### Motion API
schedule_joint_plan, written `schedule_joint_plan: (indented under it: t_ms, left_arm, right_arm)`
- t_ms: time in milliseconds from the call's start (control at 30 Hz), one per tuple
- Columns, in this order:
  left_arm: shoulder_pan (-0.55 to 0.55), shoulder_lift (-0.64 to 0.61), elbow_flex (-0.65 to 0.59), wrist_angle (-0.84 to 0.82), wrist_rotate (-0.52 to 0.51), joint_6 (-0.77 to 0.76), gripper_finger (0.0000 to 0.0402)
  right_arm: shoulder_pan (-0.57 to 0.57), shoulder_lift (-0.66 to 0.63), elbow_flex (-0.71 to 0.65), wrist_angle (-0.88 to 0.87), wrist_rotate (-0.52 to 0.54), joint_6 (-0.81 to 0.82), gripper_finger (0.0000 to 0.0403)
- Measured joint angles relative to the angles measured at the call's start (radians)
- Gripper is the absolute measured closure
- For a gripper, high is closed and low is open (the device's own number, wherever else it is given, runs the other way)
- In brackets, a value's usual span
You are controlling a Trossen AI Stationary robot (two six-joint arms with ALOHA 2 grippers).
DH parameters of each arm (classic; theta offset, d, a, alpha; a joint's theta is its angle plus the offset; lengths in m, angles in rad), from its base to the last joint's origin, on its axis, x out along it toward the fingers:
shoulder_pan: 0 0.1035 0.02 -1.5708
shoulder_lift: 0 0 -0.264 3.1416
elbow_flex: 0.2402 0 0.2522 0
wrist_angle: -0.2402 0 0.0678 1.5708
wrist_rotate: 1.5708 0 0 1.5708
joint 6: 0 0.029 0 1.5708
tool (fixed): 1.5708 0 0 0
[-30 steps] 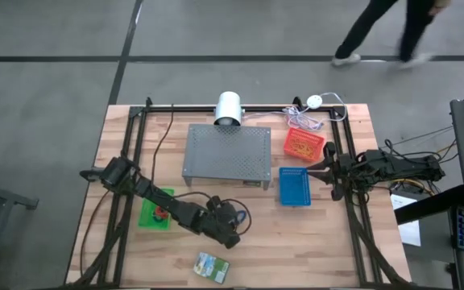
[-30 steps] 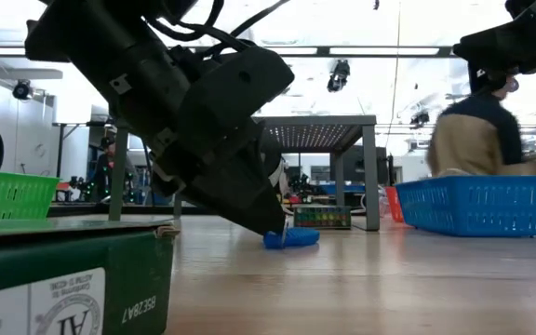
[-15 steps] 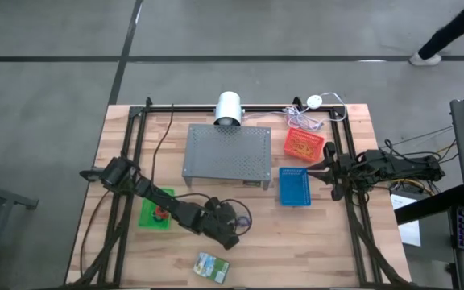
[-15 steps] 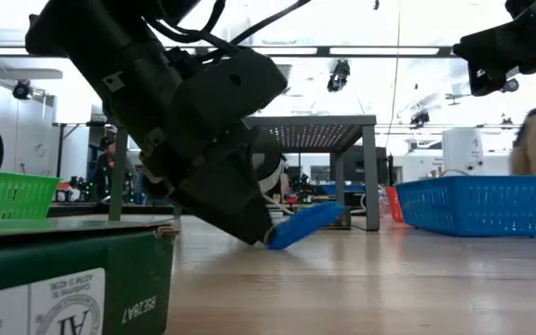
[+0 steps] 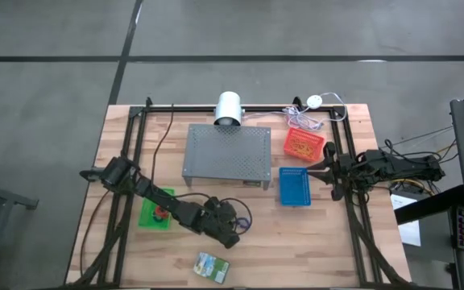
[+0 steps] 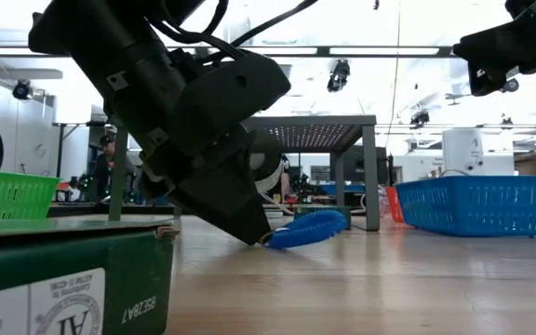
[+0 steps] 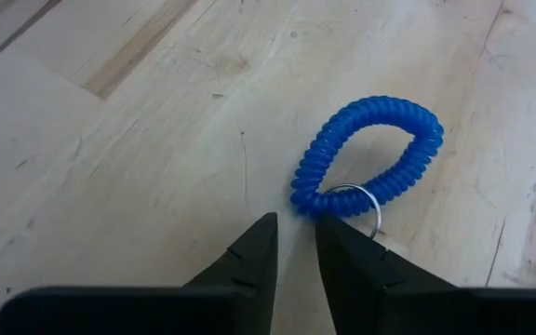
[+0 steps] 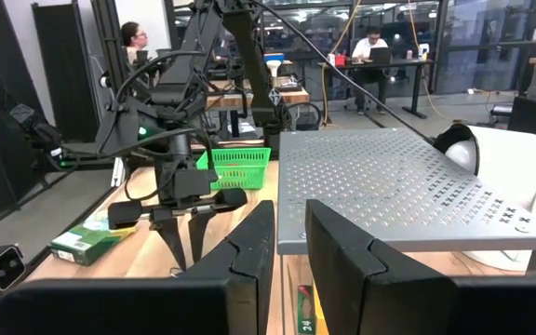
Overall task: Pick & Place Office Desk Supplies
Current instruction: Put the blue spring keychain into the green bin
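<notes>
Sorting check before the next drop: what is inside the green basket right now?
From above, the green basket shows a small red item, too small to identify. The left arm crosses over part of it, hiding whatever else lies beneath.

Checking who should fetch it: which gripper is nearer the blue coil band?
Left. The left gripper is right at the blue coil band, fingertips by its metal ring. The right gripper hangs far across, beside the blue basket.

Left arm extended toward 4 o'clock; left gripper (image 5: 234, 228) low at the tabletop, fingers (image 7: 249, 249) nearly closed. Right arm parked at 3 o'clock; right gripper (image 5: 317, 171) raised, pointing toward 9 o'clock, narrowly parted.
</notes>
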Motion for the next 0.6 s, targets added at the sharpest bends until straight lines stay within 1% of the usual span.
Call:
schedule_joint_plan:
  t_ms: [400, 600]
  left_arm:
    - [0.000, -0.007, 0.002, -0.071, 0.003, -0.010, 0.0323]
    - [-0.008, -0.042, 0.000, -0.161, 0.015, -0.079, 0.0323]
  right_arm:
    - [0.000, 0.000, 0.000, 0.000, 0.000, 0.000, 0.0339]
    - [0.000, 0.000, 0.000, 0.000, 0.000, 0.000, 0.0339]
